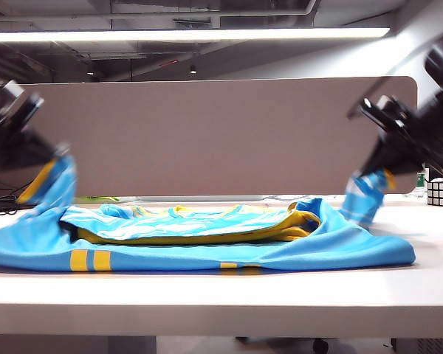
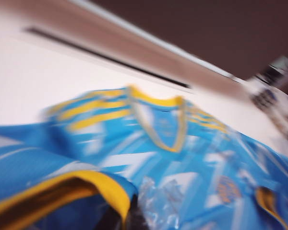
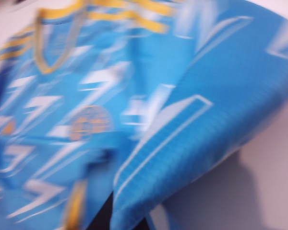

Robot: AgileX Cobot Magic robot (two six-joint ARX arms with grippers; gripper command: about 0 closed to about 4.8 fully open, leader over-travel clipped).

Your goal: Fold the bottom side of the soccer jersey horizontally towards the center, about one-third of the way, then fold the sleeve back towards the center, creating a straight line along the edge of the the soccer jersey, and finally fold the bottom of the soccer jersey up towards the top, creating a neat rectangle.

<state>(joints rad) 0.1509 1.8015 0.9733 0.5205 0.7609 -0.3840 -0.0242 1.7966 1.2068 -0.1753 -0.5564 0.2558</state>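
Shiny sky-blue soccer jersey (image 1: 207, 247), no legible lettering, apparently blurred; left gripper (image 1: 48, 173) and right gripper (image 1: 374, 175) each pinch raised fabric.

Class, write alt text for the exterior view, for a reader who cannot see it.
Two robot hands lift a sky-blue jersey off a white table by its edge, the left hand at the left, the right hand at the right, both shut on cloth. The rest of it lies flat, yellow trim showing, before a grey panel; a puzzle cube sits far right.
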